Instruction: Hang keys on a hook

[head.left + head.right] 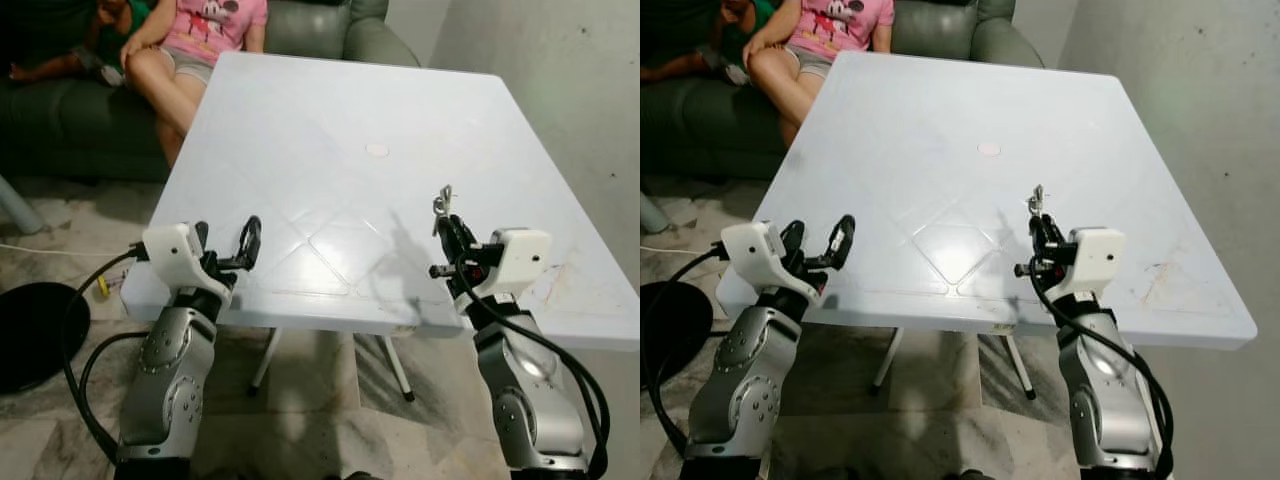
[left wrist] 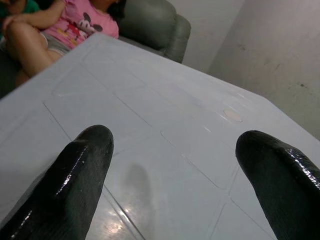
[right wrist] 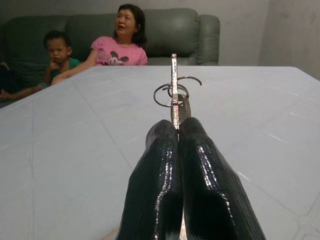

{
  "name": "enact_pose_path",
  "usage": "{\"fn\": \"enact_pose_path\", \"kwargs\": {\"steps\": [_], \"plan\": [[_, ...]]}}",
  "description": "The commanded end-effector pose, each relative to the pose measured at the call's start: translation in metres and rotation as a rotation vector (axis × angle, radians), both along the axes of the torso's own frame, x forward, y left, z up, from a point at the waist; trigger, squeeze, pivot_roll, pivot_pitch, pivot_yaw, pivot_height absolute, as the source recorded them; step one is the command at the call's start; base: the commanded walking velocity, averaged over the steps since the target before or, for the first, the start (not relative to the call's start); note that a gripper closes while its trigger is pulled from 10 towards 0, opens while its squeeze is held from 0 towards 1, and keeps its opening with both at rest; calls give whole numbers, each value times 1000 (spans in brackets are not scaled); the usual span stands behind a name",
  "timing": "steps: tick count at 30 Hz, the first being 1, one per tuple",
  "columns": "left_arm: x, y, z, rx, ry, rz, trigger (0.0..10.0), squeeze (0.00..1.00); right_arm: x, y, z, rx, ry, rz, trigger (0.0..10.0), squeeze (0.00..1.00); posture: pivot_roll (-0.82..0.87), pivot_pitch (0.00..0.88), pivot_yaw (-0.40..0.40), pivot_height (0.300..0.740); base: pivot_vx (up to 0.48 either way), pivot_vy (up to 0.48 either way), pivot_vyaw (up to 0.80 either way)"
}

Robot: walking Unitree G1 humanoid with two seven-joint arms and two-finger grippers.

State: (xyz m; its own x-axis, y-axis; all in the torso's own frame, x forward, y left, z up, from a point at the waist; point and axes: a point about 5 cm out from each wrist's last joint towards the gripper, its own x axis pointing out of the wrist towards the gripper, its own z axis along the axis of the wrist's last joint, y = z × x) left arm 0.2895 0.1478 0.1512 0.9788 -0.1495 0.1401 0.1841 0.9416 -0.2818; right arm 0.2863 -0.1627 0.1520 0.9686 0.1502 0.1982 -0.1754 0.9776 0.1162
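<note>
Left eye view: white counter, green sofa with two seated people behind it. Right claw clenched on keys, raised above its fingertips; left claw released, over the counter's near edge.

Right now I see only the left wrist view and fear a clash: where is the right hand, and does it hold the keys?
Observer: The right hand is shut on the keys, which stick up past its fingertips.
Operator: Over the table?
Observer: Yes, above the near edge of the table, on the robot's right, apart from the open left hand.
Operator: Anyone besides the person in pink?
Observer: A person in green sits beside them on the sofa.
</note>
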Motion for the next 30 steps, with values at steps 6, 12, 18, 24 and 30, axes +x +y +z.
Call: {"fn": "enact_pose_path", "kwargs": {"steps": [6,12,18,24,30], "plan": [[6,3,3,-15,3,24,10000,0,5,-4,-1,-26,7,-52,10000,0,48,50,-72,732,0,0,0],[13,-3,4,-14,-2,33,10000,0,10,4,-4,-26,21,-39,10000,0,55,52,-72,732,0,0,0],[24,-12,7,-7,-9,-8,10000,0,21,17,-2,-49,28,14,10000,0,64,53,-70,732,0,0,0],[33,-6,17,-16,-29,31,10000,0,29,16,0,-44,34,2,10000,0,71,49,-68,732,0,0,-387],[34,-6,15,-30,-23,50,10000,0,29,17,-4,-42,47,-2,10000,0,72,43,-70,732,0,0,-731]]}}
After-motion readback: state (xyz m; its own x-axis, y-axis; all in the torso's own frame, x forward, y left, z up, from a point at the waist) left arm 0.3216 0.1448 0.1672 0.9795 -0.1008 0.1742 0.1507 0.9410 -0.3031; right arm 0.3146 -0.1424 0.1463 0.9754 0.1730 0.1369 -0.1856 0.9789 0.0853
